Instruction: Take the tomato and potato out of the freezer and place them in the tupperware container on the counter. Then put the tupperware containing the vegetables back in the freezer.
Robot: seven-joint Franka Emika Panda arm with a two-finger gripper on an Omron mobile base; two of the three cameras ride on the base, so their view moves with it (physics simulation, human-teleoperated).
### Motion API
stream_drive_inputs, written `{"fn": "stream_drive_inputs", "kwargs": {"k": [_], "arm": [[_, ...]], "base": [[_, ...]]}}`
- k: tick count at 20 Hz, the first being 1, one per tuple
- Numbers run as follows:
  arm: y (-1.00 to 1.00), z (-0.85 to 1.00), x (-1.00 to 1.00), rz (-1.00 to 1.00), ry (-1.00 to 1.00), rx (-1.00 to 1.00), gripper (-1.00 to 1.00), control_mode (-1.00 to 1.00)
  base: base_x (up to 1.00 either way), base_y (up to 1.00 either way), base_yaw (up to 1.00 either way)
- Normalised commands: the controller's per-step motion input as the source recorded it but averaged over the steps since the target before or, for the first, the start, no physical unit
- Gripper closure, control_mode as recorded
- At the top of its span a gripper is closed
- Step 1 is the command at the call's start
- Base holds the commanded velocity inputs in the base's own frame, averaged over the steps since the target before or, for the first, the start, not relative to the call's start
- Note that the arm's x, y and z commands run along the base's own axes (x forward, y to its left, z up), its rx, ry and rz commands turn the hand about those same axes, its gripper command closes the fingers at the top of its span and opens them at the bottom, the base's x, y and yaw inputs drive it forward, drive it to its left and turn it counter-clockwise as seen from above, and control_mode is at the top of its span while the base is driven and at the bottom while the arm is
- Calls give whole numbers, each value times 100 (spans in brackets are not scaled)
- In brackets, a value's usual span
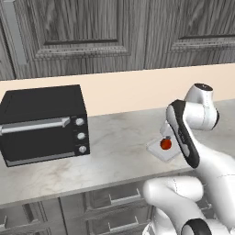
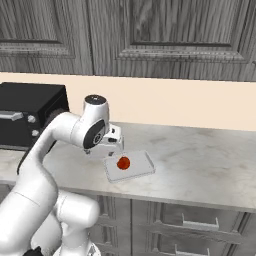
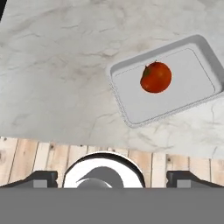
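Tomato (image 3: 155,77) resting inside tupperware (image 3: 205,52), roughly mid-tray toward one short end, clear of the rim. Tupperware flat on counter (image 1: 114,156), near the front edge, well to the right of the black toaster oven (image 1: 42,124).

Gripper (image 3: 112,178) raised above the counter, offset from the tray toward the counter edge; jaws spread wide, nothing between them. Fingertips (image 3: 41,179) dark, far apart at the bottom of the hand view. In the right base view, gripper (image 2: 114,141) just behind and beside the tray's near corner, not touching tomato.

Progress, judged from present layout:
- Tomato in tray: done.
- Potato: not in tray, not on the visible counter; presumably yet to be fetched.
- Freezer: outside all three views; door state unknown.
- Return of loaded tupperware to freezer: not yet done.

So roughly one of three sub-goals complete. Next likely need: drive base back to freezer, locate potato, grasp with jaws already wide enough for a lump of about tomato size.

Writing and labels: none legible. Toaster oven shows three plain knobs and a bar handle, no markings readable. Wood-grain wall cabinets (image 2: 150,35) and grey drawers (image 1: 114,197) unmarked. Tray unmarked.
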Motion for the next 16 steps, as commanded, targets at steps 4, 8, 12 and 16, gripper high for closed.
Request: {"fn": "stream_drive_inputs", "kwargs": {"k": [4, 8, 12, 16], "arm": [[45, 94, -89, 0, -10, 0, -100, -100], [26, 95, -93, 0, -14, 0, -100, -100], [11, 95, -73, 0, -9, 0, -100, -100], [0, 43, -63, 0, -7, 0, -100, -100]], "base": [[0, 0, 0], [0, 0, 0], [0, 0, 0], [0, 0, 0]]}}
